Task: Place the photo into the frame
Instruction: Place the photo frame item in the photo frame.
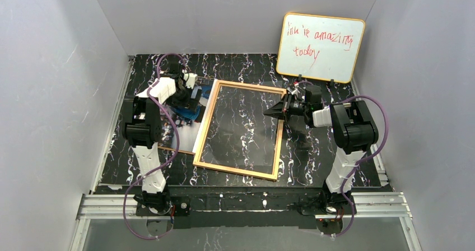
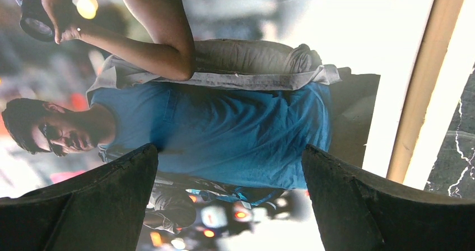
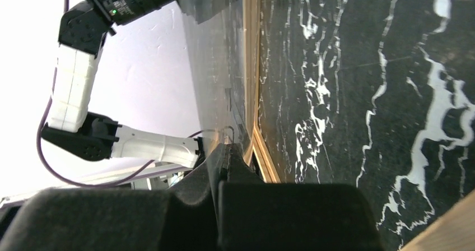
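From above, the frame (image 1: 240, 129) lies in the middle of the black marbled table (image 1: 313, 156), and the table's pattern shows through its clear pane. The photo (image 1: 193, 114) lies at the frame's left side, partly hidden under the left arm, with a patch of blue showing. The left gripper (image 1: 189, 94) hangs over that patch. The right gripper (image 1: 279, 108) reaches across the frame's right rail, its fingertips over the pane. A whiteboard (image 1: 320, 47) with red writing leans against the back wall.

The left wrist camera looks straight down on the photo (image 2: 241, 122): a man in a blue shirt and sunglasses fills the view. The left gripper (image 2: 228, 150) has its fingers spread wide apart above the print, holding nothing. At the right, the frame's wooden rail (image 2: 425, 77) runs past the photo's white border, with a strip of table beyond it.

In the right wrist view, the right gripper (image 3: 224, 164) has its fingers pressed together right at the frame's rail (image 3: 251, 66). Whether they pinch the rail or pane cannot be told. The left arm (image 3: 73, 88) shows beyond.
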You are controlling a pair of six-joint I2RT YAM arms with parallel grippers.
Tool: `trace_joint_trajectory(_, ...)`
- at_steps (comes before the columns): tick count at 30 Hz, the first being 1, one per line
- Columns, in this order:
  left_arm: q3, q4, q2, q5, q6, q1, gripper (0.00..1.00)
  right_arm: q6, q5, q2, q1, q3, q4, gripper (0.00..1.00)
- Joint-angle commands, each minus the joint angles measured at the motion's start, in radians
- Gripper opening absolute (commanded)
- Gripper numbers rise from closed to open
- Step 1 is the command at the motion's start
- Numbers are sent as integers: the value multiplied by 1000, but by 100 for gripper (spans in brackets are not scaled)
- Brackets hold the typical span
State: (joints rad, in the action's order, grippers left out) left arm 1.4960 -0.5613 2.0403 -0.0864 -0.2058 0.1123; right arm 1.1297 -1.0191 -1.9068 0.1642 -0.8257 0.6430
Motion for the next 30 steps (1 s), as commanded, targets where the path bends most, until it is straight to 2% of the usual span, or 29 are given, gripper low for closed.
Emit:
trace_joint_trajectory(1, -43, -37, 17, -52, 6, 12, 98, 94, -58, 26, 13, 9, 237, 1)
trace_joint_trajectory(13, -39, -38, 18, -52, 7, 13, 98, 175, -65, -5, 21, 16, 365, 1)
trace_joint_trajectory(30, -53, -29, 31, -58, 8, 35, 98, 191, -44, -45, 52, -25, 362, 1)
